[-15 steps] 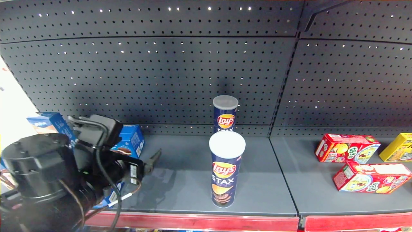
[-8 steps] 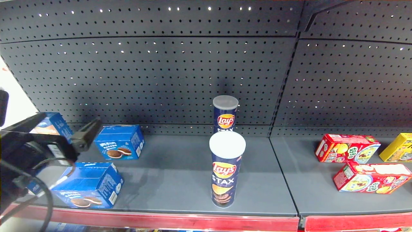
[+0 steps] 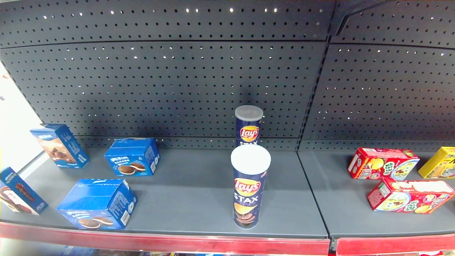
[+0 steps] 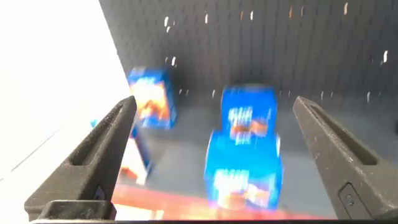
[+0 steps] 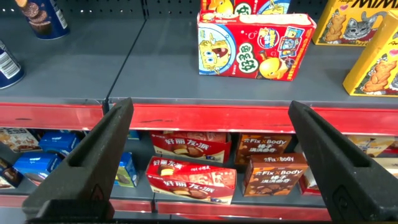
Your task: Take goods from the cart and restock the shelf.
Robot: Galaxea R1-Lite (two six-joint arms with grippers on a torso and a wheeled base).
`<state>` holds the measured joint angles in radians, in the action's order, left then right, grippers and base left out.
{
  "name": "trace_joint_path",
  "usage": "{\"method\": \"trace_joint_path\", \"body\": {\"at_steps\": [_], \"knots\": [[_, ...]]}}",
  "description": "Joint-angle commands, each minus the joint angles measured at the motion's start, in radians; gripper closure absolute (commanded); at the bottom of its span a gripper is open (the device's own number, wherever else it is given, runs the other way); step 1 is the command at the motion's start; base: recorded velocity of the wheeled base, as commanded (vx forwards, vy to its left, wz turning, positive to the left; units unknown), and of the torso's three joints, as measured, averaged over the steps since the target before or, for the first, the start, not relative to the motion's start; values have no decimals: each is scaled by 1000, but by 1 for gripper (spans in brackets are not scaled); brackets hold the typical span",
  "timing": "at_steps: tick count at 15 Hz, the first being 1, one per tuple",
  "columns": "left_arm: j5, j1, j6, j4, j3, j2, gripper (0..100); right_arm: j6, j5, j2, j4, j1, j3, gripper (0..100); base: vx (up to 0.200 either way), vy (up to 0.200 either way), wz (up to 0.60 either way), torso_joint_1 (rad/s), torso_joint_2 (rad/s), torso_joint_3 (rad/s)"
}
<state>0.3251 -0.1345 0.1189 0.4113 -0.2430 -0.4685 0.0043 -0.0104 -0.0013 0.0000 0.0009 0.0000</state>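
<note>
In front of the shelf's left end, the left gripper [image 4: 214,102] hangs with its jaws spread wide. Straight ahead between them, two blue cookie boxes sit one behind the other on the shelf [image 3: 199,185]. The front blue box [image 4: 244,171] is near the red shelf edge [image 5: 249,116], and the rear blue box [image 4: 249,112] is close to the pegboard back [image 3: 177,89]. Just inside one finger stands the far carton [image 4: 152,96], a taller blue pack, upright by the back wall. The near carton [image 3: 21,192] stands closer to the edge. That wrist view is blurred, so I cannot make out finer detail.

The right gripper [image 5: 209,104] is lower and farther along, and its jaws are also wide apart, holding nothing. The red edge runs between them, and beyond it a red cartoon box [image 5: 255,40] lies on the shelf. Yellow boxes [image 5: 373,56] stand past one finger. Past the other is the foot of the front chip can [image 5: 43,15], with the rear chip can [image 3: 249,124] behind it. Beneath the jaws, a lower shelf holds red snack boxes [image 5: 189,177] and brown boxes [image 5: 270,174].
</note>
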Motion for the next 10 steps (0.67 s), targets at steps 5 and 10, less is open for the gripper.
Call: {"method": "trace_joint_path", "body": {"at_steps": [5, 10], "knots": [[130, 35, -25, -394, -85, 361, 0, 0, 0, 1, 0, 1, 0, 0, 0, 0, 0, 0, 0, 0], [117, 128, -12, -454, -205, 232, 0, 0, 0, 1, 0, 1, 0, 0, 0, 0, 0, 0, 0, 0]]}}
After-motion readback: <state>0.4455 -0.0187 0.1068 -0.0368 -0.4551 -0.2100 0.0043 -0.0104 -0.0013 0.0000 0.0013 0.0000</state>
